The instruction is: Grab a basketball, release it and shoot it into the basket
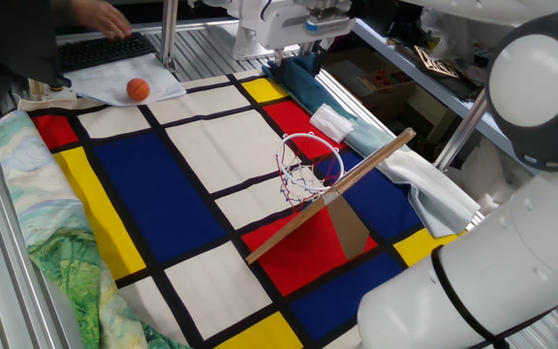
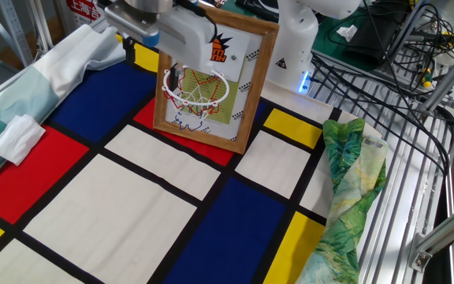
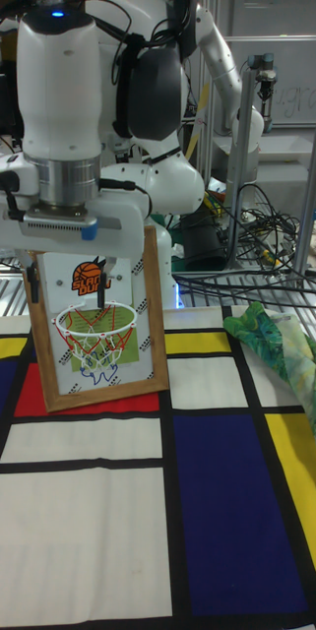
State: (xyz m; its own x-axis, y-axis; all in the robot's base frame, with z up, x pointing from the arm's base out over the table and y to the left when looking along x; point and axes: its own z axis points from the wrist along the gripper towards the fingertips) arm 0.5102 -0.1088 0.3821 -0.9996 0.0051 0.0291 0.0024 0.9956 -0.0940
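Observation:
The basketball, small and orange, lies on a white cloth at the far corner of the colour-block mat. The basket stands mid-mat, its red-and-white ring and net hanging from a slanted framed board. My gripper hangs open above and in front of the ring, with nothing between its fingers. In the view with the ball the gripper's white body and dark fingers show at the top edge, well right of the ball.
A person's hand hovers over a keyboard behind the ball. A folded white tissue and teal cloth lie beside the basket. Green patterned cloth drapes the mat's edge. Cables sit beyond it.

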